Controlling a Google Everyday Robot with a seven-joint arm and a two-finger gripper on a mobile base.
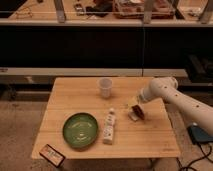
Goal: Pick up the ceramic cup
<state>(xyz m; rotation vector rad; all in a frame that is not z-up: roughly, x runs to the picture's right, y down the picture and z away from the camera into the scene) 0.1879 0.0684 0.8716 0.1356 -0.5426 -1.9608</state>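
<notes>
The ceramic cup (105,87) is small, plain white and upright on the far middle of the wooden table (65,100). My gripper (135,100) hangs at the end of the white arm (172,95) that reaches in from the right. It sits low over the table, to the right of and nearer than the cup, about a cup's width or two away. It holds nothing that I can see.
A green plate (80,130) lies at the front left. A white tube-like bottle with a cap (109,127) lies beside it in the middle. A small dark packet (52,154) sits at the front left corner. Shelving stands behind the table.
</notes>
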